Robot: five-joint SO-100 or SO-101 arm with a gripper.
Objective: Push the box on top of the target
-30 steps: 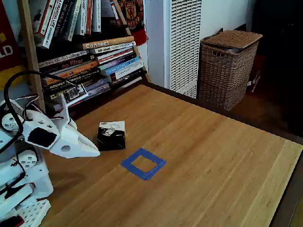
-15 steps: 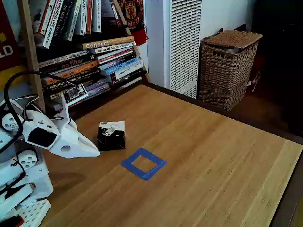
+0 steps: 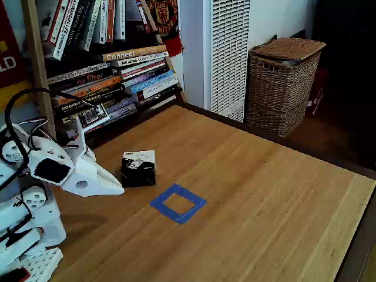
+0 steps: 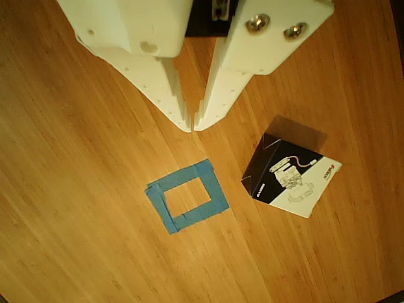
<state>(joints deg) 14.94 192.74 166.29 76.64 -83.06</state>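
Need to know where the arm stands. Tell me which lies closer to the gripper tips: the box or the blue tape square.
The blue tape square, just below the closed gripper; the box sits farther off to the right.

Looks like somebody's living room or home study, not a lab. The robot sits on a wooden table (image 3: 258,194) with a bamboo-style grain, pushed up near a bookshelf (image 3: 35,64) crammed with paperbacks (image 3: 111,79), some upright and a whole stack lying flat with their spines facing out. There's a red football club pennant (image 3: 161,14) hanging off the shelf, which is pretty much a dead giveaway for a private home. Next to that stands a tall white slatted unit (image 3: 229,53), maybe a heater or air cooler, and a lidded wicker basket (image 3: 282,85) on the floor by the wall. Daylight falls across the tabletop.
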